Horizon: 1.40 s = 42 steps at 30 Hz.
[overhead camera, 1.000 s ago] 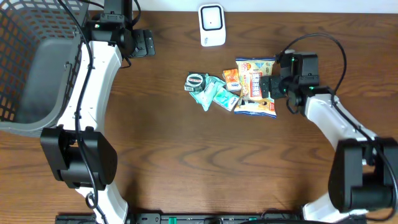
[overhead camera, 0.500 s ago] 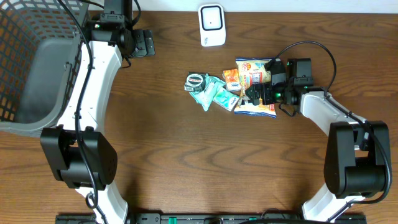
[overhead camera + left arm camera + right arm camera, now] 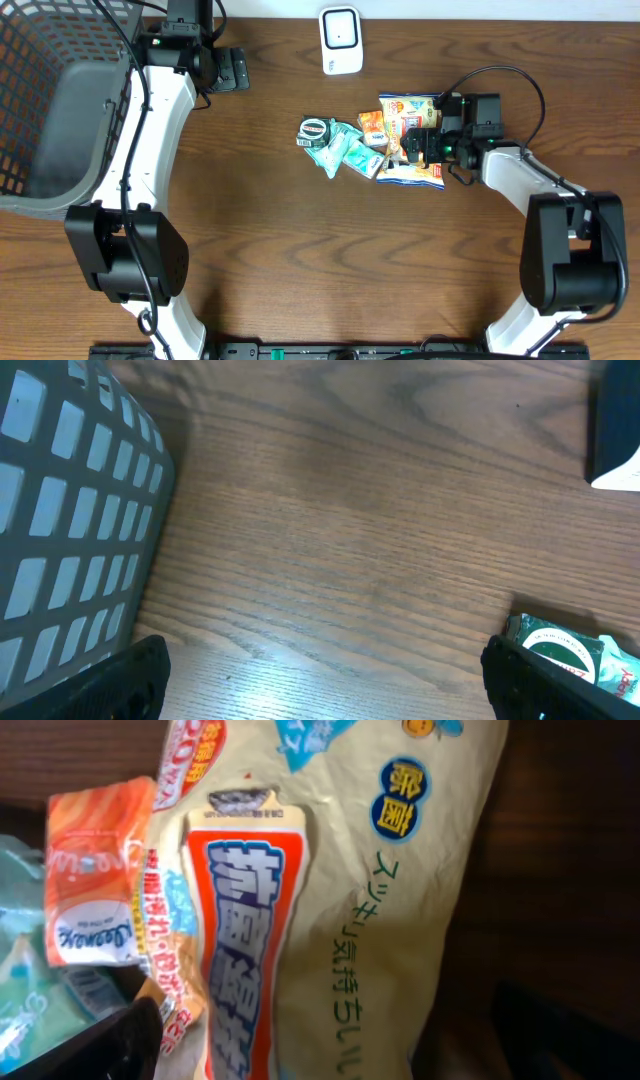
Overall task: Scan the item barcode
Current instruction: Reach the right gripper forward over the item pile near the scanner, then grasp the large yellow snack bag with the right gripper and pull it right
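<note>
A dark wood-grain table (image 3: pixel 300 260) lies evenly lit, a pale strip (image 3: pixel 520 6) beyond it.

This looks like a mock shop checkout set up on a wooden table (image 3: pixel 300 250): a grey lattice shopping basket (image 3: pixel 30 60) stands at one side, a white barcode scanner (image 3: pixel 341 40) at the back, and Japanese-labelled packets (image 3: pixel 372 140) are heaped in the middle.

The table (image 3: pixel 300 270) is showing dark wood grain with a soft sheen. The basket (image 3: pixel 40 70) at the far left is looking like matt grey plastic lattice. The pack of wipes is gleaming as crinkled glossy film, and the scanner (image 3: pixel 341 40) is shining as smooth white plastic.
</note>
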Motion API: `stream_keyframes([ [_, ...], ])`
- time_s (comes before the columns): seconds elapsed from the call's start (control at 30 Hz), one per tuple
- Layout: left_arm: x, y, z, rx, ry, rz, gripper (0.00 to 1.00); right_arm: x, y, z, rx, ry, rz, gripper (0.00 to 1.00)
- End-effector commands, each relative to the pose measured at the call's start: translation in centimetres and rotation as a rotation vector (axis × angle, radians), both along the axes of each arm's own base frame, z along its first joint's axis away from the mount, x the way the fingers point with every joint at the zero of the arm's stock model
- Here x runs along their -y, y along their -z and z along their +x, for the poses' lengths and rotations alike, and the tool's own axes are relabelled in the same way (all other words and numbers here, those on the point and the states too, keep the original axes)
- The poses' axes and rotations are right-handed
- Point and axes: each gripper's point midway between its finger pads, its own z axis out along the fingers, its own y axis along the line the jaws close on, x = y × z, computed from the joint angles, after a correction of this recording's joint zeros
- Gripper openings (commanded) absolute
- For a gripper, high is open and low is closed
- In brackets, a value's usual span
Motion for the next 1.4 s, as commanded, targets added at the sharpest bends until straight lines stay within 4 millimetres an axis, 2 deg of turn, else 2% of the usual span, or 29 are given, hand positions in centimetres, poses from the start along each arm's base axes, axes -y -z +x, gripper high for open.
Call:
stream_keyframes([
  [0.0,-0.2,-1.4,0.0,0.031,-0.018,-0.003,0.98,-0.3,2.7,-1.0,-0.087,0.023,0.042,0.99],
  [0.1,-0.2,-1.4,0.0,0.031,-0.018,-0.003,0.98,-0.8,3.9,-1.5,-0.136,0.039,0.086,0.99],
  [0.13,-0.2,-1.4,0.0,0.031,-0.019,-0.003,0.98,-1.1,4.0,-1.7,-0.149,0.04,0.105,0.94],
  [0.37,-0.2,-1.4,0.0,0.031,-0.019,-0.003,0.98,-1.9,2.7,-1.2,-0.111,0.013,0.152,0.29],
  [0.47,-0.2,-1.4,0.0,0.031,-0.019,-0.003,0.98,-1.5,1.2,-0.2,-0.075,0.06,0.167,0.01],
  [0.6,-0.2,-1.4,0.0,0.031,-0.019,-0.003,0.98,-0.2,-2.7,1.4,0.027,0.109,0.128,0.01],
  [0.7,-0.2,-1.4,0.0,0.031,-0.019,-0.003,0.98,2.4,-6.8,2.2,0.143,0.184,-0.016,0.01],
  [0.83,-0.2,-1.4,0.0,0.031,-0.019,-0.003,0.98,7.2,-11.1,1.4,0.255,0.338,-0.362,0.01],
  [0.97,-0.2,-1.4,0.0,0.031,-0.019,-0.003,0.98,11.5,-13.8,-0.7,0.277,0.475,-0.771,0.01],
  [1.03,-0.2,-1.4,0.0,0.031,-0.019,-0.003,0.98,12.8,-14.3,-1.8,0.247,0.498,-0.961,0.01],
  [1.1,-0.2,-1.4,0.0,0.031,-0.019,-0.003,0.98,13.2,-13.8,-2.3,0.208,0.48,-1.071,0.01],
  [1.23,-0.2,-1.4,0.0,0.031,-0.019,-0.003,0.98,14.2,-11.2,-2.7,0.096,0.4,-1.253,0.01],
  [1.37,-0.2,-1.4,0.0,0.031,-0.019,-0.003,0.98,13.6,-7.7,-2.7,0.006,0.274,-1.327,0.03],
])
